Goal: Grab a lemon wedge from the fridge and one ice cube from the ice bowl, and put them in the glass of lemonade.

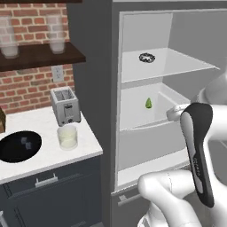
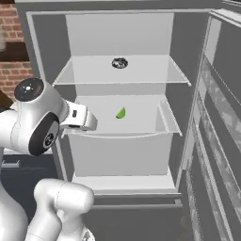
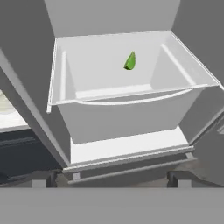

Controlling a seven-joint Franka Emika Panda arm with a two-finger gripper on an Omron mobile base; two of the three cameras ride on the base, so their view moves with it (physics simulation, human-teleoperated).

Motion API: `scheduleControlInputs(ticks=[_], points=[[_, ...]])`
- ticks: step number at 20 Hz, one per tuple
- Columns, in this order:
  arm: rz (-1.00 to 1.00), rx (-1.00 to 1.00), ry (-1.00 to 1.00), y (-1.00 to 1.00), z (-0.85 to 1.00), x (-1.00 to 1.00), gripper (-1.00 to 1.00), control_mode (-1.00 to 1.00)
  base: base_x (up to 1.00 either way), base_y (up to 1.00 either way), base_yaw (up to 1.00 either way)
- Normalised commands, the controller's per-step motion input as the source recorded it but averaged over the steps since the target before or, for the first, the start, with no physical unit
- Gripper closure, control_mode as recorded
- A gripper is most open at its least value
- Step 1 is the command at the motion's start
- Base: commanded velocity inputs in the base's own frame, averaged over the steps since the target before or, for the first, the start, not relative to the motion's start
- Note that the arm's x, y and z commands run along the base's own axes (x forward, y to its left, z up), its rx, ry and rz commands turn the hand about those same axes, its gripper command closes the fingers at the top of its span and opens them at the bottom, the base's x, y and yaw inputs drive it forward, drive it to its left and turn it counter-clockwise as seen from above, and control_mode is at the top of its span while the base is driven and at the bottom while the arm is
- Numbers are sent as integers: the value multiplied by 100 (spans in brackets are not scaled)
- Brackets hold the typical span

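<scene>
The fridge (image 1: 94, 88) stands open, its door (image 2: 221, 117) swung to the right. The small yellow-green lemon wedge (image 1: 148, 103) (image 2: 121, 113) (image 3: 130, 61) lies on the white middle shelf (image 3: 109, 92). My gripper (image 3: 108, 181) hangs in front of that shelf, short of its front edge and apart from the wedge. It is open with nothing between its fingertips (image 3: 39, 181). On the counter to the left, the black ice bowl (image 1: 9, 153) holds two faint ice cubes (image 1: 24, 142). The glass of lemonade (image 1: 67, 136) stands just right of the bowl.
A toaster (image 1: 65, 105) sits behind the glass. Taller clear glasses (image 1: 56, 35) stand on a dark wall shelf. A small dark round item (image 1: 146, 56) (image 2: 119, 62) rests on the fridge's upper shelf. My arm's elbow (image 2: 35, 117) hangs in front of the fridge opening.
</scene>
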Motion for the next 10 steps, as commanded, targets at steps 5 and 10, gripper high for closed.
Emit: scheduleControlInputs(ticks=[5, 10], points=[[0, 0, 0, 0, 0, 0, -100, 100, 28, -46, 36], [0, 0, 0, 0, 0, 0, -100, 100, 21, -57, 7]])
